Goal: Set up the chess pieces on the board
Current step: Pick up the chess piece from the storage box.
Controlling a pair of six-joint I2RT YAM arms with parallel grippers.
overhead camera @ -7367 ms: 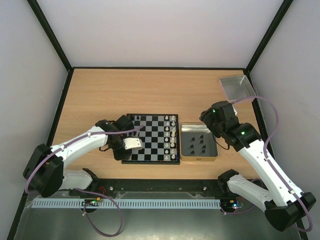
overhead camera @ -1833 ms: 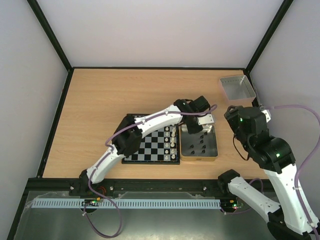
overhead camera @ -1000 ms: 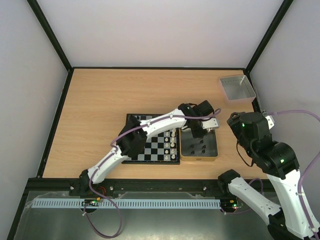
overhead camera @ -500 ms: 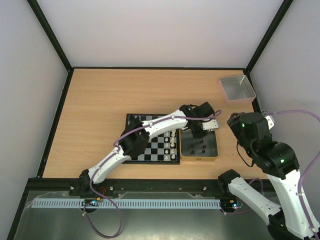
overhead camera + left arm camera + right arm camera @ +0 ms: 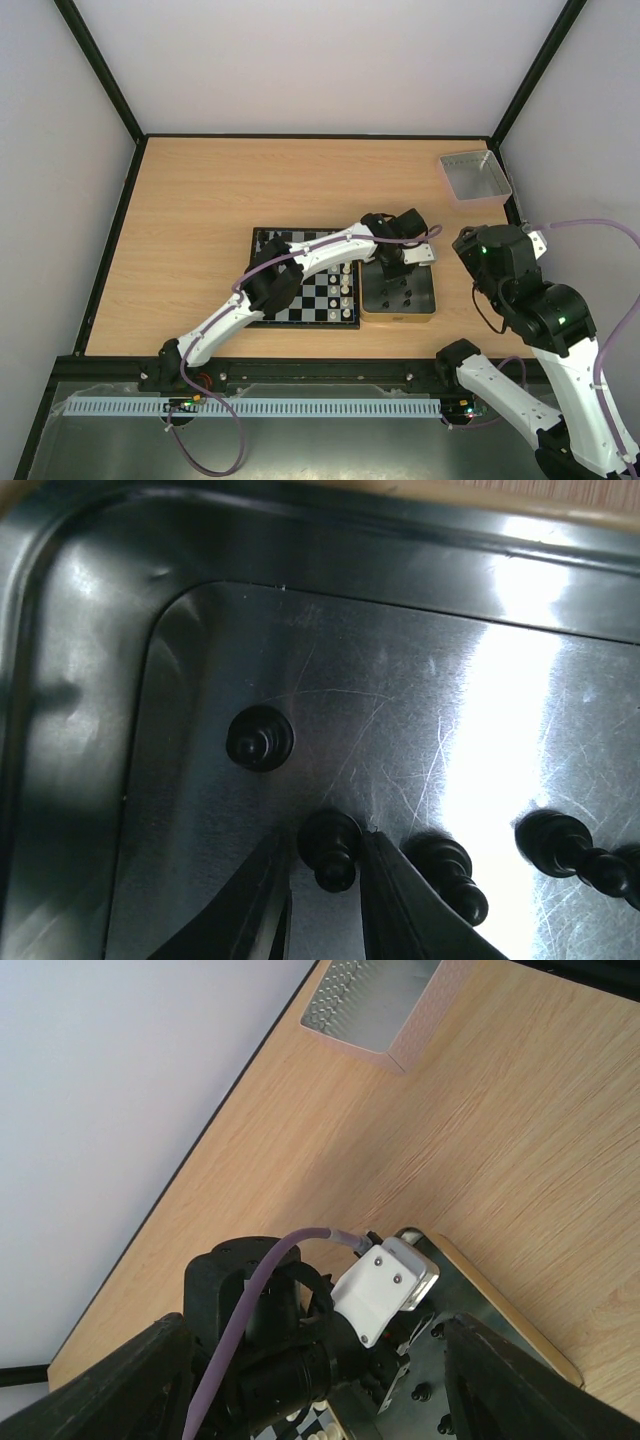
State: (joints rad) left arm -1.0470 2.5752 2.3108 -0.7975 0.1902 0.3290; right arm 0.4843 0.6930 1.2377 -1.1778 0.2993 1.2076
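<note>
left gripper [image 5: 328, 885] jaws flank a black pawn [image 5: 330, 848] in the tin [image 5: 90, 630]; firm clamp cannot be told. likely fault: pawn slips on lift, or the neighbouring pawn [image 5: 450, 870] just right gets knocked. right gripper [image 5: 315, 1360] apart, empty.

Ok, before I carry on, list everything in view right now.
board: one, black and silver-grey checks, mid-table
white pieces: several, cream, board's right side
black pieces: at least four, black, in the tin
tin: one, gold rim, dark inside, right of board
tray: one, grey, far right corner
table: one, light wood
left gripper: one, in the tin, straddling one black piece
right gripper: one, open, empty, raised right of the tin
</note>
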